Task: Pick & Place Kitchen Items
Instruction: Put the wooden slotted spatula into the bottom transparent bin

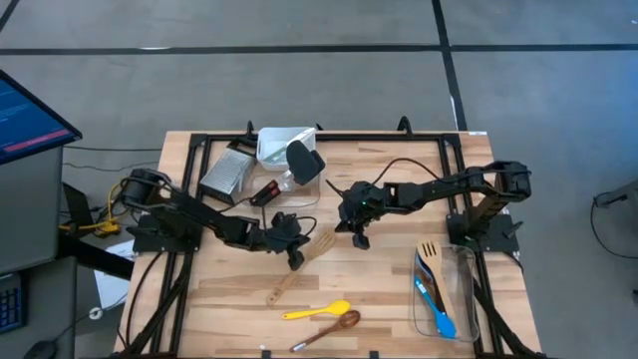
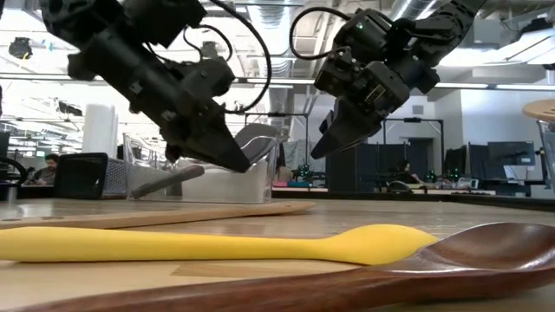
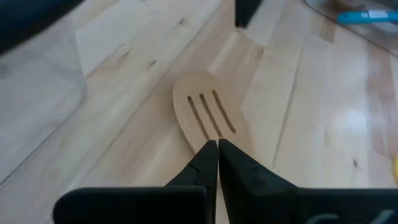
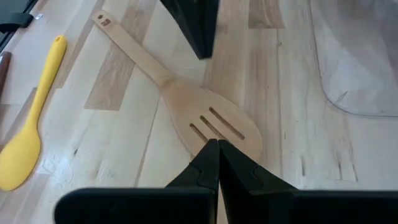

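Wooden slotted turner (image 1: 298,269) flat on table (image 1: 379,299) at frame centre, left pincer (image 1: 295,259) closed just above its handle side, right pincer (image 1: 360,240) closed to its right, yellow silicone spoon (image 1: 317,310) & dark wooden spoon (image 1: 329,328) lower centre.

Two dark arms reaching inward over the table's middle, tips near each other yet apart. Left arm stretched low from its base at the left edge, elbow well above the surface, wrist angled down; left gripper (image 1: 295,259) with fingers (image 3: 200,163) pressed together, tips pointing downward. Right arm extended from its base at the right edge, held higher, wrist bent steeply down; right gripper (image 1: 361,240) likewise closed, fingers (image 4: 205,163) meeting in a narrow point. From table height, both wrists slanting down toward the centre, right gripper (image 2: 323,147) above the surface.
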